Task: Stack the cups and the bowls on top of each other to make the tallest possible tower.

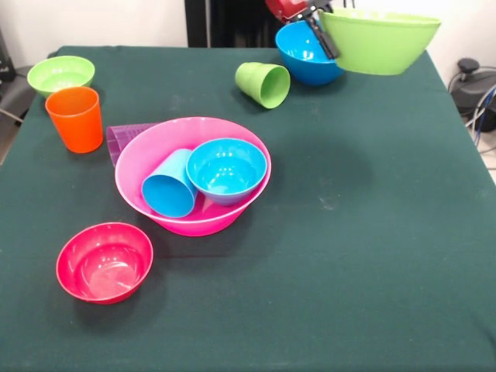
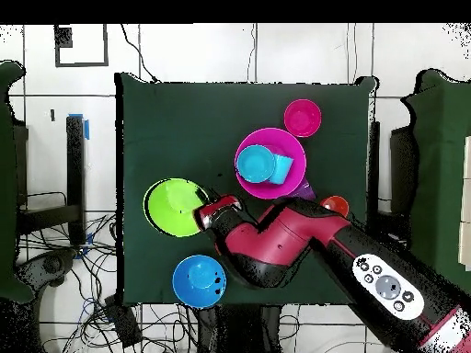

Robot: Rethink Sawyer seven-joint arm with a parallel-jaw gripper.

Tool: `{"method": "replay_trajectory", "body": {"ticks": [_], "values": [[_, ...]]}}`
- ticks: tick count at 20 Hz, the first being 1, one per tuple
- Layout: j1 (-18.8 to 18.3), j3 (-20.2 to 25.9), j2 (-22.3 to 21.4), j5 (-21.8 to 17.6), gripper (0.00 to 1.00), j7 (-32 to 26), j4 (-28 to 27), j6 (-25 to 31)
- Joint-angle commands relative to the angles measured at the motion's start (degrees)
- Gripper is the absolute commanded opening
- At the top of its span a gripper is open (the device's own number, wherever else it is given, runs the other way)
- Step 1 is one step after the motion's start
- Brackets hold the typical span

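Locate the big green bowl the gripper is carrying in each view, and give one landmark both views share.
Front view: the big green bowl hangs at the top right, held by its rim in the gripper, beside the blue bowl.
Overhead view: the big green bowl sits left of centre, at the arm's tip.
Shared landmark: the large pink bowl, holding a light blue bowl and cup.

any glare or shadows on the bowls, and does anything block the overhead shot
Front view: soft highlights inside the red bowl and small light blue bowl; the lifted green bowl throws a faint shadow on the table. Overhead view: the arm hides the table's near middle.
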Motion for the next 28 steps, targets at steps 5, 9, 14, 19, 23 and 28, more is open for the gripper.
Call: {"method": "replay_trajectory", "body": {"ticks": [5,9,14,19,23,28], "values": [[-0.85,2.9,8.91,11.53,0.0,-28.51,1.04,19.32],[2.53,3.71,6.96,17.85,0.0,-27.43,-0.73,23.83],[6.5,2.05,3.98,17.8,0.0,-21.17,-0.84,20.67],[14.56,-2.19,4.2,23.38,0.0,-10.1,-3.47,20.61],[20.0,-4.27,0.96,32.37,0.0,-4.74,-5.15,23.9],[27.75,-19.98,-5.52,22.82,0.0,5.05,-3.23,6.87]]}}
